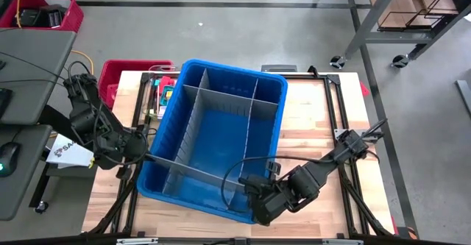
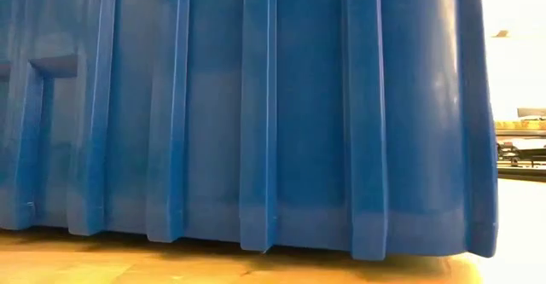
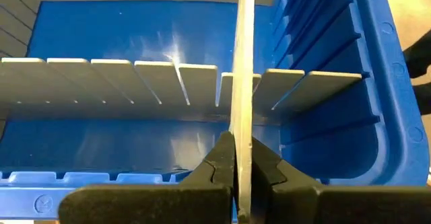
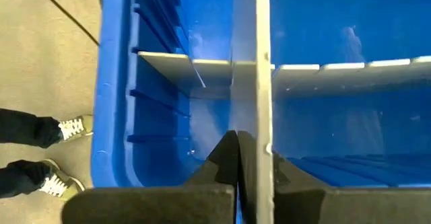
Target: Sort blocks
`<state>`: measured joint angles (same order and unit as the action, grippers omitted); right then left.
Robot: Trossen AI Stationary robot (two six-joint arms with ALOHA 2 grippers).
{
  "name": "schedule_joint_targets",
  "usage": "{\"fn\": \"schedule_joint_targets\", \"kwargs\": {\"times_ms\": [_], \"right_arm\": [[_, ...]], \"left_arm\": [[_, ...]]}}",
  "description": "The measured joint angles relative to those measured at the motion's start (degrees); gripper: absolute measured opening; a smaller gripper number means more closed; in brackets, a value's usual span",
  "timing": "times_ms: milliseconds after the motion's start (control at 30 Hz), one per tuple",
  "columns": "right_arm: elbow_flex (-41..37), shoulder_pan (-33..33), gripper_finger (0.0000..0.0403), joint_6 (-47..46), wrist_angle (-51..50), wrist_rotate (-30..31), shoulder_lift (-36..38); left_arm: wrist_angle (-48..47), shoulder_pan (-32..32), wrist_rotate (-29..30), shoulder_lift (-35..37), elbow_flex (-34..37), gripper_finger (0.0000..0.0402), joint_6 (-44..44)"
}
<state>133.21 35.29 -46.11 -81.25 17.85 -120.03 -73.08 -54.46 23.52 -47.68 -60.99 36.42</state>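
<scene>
Bin (image 1: 217,138): large, blue, on the wooden table (image 1: 316,127), split by grey dividers (image 1: 221,105) into compartments.
Left claw (image 3: 234,158): at the bin's left rim, pinched tight on the edge of a divider (image 3: 242,83).
Right claw (image 4: 248,158): at the bin's near rim, clamped on the same divider (image 4: 252,62).
Blocks (image 1: 166,92): a few small coloured pieces, on the table just beside the bin's far left corner, outside it.
Person's shoes (image 4: 64,153): on the floor by the table.

White tag (image 1: 65,151) by left arm, dark lettering cut off, nothing else legible
</scene>
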Motion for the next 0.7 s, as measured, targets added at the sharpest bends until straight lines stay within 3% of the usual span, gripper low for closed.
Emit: {"fn": "schedule_joint_targets", "kwargs": {"times_ms": [367, 500, 700], "right_arm": [[0.0, 0.0, 0.0, -0.4, 3.3, -3.2, -3.0], [0.0, 0.4, 0.0, -0.5, 3.0, -4.4, -2.6], [0.2, 0.2, 0.0, -0.1, 3.3, -6.0, -2.1]], "left_arm": [[1.6, 0.0, 3.6, -1.4, -0.4, 0.0001, -4.1], [8.3, 0.0, 5.3, -1.4, -4.3, 0.0001, -6.2], [9.0, 0.1, 10.1, -1.4, -6.3, 0.0001, -10.4]]}}
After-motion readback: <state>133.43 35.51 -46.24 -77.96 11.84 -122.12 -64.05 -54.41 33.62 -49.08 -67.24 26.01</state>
